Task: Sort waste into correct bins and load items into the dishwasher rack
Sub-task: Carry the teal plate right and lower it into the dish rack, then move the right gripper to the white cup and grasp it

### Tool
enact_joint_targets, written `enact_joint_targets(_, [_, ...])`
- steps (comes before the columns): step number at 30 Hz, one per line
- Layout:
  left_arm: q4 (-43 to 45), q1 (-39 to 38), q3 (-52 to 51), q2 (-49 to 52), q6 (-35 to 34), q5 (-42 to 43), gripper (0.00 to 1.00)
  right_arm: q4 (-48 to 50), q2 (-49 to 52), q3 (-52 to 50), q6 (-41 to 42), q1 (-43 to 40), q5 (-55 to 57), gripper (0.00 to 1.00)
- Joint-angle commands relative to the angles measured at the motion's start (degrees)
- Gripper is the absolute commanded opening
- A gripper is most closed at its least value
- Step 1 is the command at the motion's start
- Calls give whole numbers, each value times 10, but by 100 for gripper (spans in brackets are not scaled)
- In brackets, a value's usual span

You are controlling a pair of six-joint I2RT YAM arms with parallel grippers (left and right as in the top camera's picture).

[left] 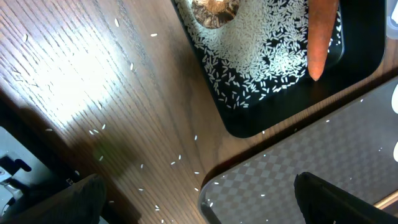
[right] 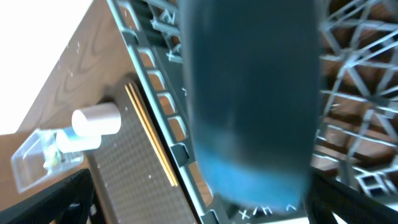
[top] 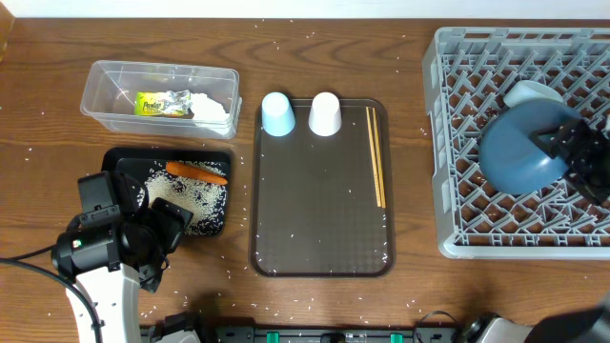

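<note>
1. The blue plate is tipped up over the grey rack, just beside the white bowl; the right gripper is open at its rim.
2. The step is loading the plate; next, I think, the open gripper must move away from it.
3. The left gripper hangs wide and empty by the black tray; the blue cup, the white cup and the chopsticks wait on the brown tray.

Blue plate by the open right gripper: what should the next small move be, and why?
Probably draw the open right gripper away from the blue plate, leaving it in the dishwasher rack. The right gripper is open at its rim, and the plate rests tilted on the lattice.
</note>
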Motion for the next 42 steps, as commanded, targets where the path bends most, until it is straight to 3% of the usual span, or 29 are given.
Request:
enact_joint_targets(1, [-4,3,2,-3,3,-7,98,-2,-67,3,26,-3,18,99])
enact_joint_targets(11, [-4,3,2,-3,3,-7,98,-1,-210,12,60,2,76,99])
enact_joint_targets(17, [-4,3,2,-3,3,-7,98,2,-235,12,60,34,2,99])
enact_joint_targets(22, [-4,3,2,-3,3,-7,98,42,-228,12,59,89,-132,99])
enact_joint_targets(28, [-4,3,2,-3,3,-7,98,122,-188,11,60,218,-131,95])
enact_joint_targets(34, [-4,3,2,-3,3,-7,98,184,-97,11,60,400,21,93])
enact_joint_targets(37, [-4,3,2,-3,3,-7,98,240,-25,11,59,496,129,99])
enact_joint_targets(42, [-3,3,2,-3,3,-7,98,368,106,11,60,596,291,99])
